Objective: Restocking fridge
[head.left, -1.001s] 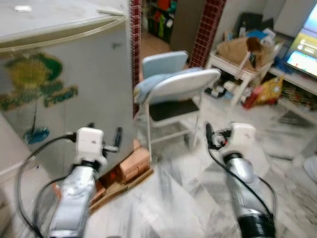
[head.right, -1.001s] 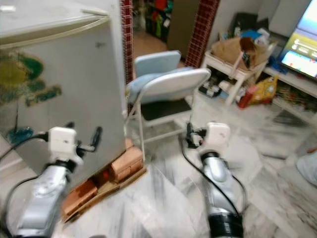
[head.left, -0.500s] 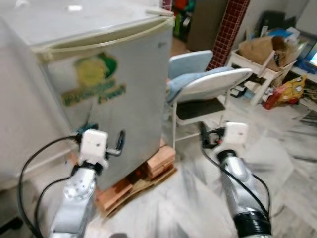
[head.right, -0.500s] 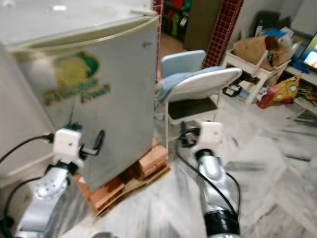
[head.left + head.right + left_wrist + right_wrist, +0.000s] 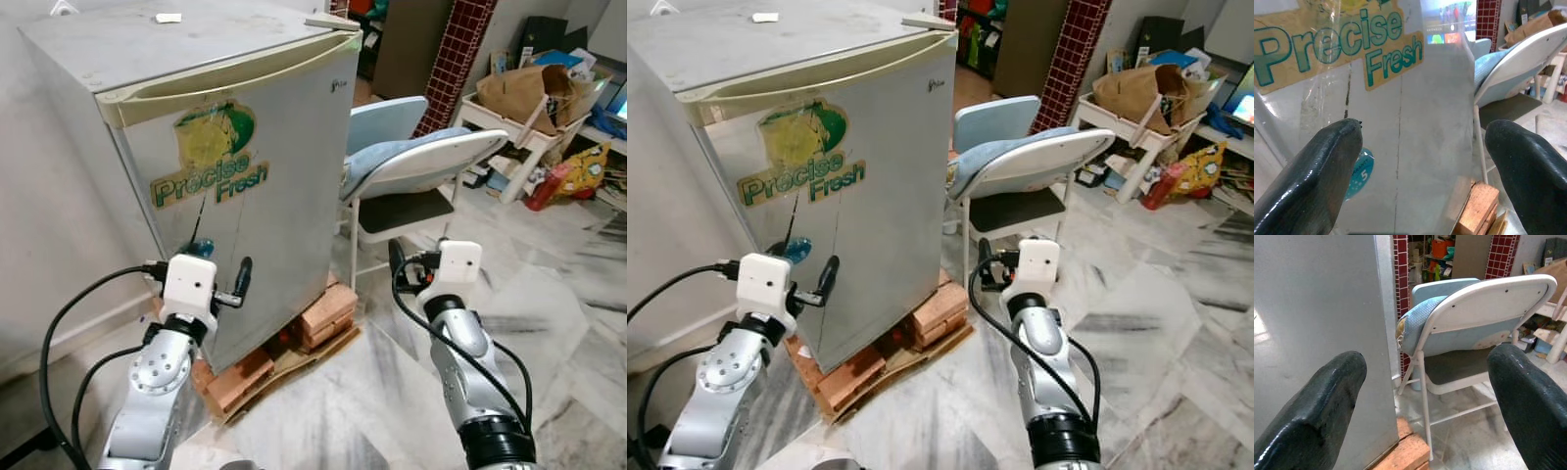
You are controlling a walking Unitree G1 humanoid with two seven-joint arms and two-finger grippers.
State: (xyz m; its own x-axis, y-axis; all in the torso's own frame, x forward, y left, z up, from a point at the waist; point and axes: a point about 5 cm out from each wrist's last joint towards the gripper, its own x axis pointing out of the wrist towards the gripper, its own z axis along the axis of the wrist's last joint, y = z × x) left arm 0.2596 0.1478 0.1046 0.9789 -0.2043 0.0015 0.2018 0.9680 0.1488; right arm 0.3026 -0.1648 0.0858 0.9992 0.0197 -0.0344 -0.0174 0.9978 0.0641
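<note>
The small grey single-door fridge [image 5: 235,166] occupies the upper left and centre of the head views. Its door is closed and carries a yellow-and-green "Precise Fresh" sticker [image 5: 209,162] on the front. The fridge stands on a low base of red bricks and wooden boards [image 5: 284,348] laid on the grey-veined marble floor [image 5: 568,323].

The left hand [image 5: 1415,161] is raised in the lower left of the head views, just in front of the fridge door and below the sticker. Its two black fingers [image 5: 1317,171] are spread wide apart and hold nothing; the door surface is visible between them in the left wrist view.

The right hand [image 5: 1425,406] is raised at lower centre right, pointed toward the white folding chair with a pale blue cushion [image 5: 421,166]. Its fingers [image 5: 1312,411] are likewise spread wide and hold nothing.

The chair stands immediately to the right of the fridge. Behind it, in the upper right, a white low bench [image 5: 509,137] carries a brown paper bag [image 5: 534,88]. A red brick-patterned pillar [image 5: 453,54] rises at top centre.
</note>
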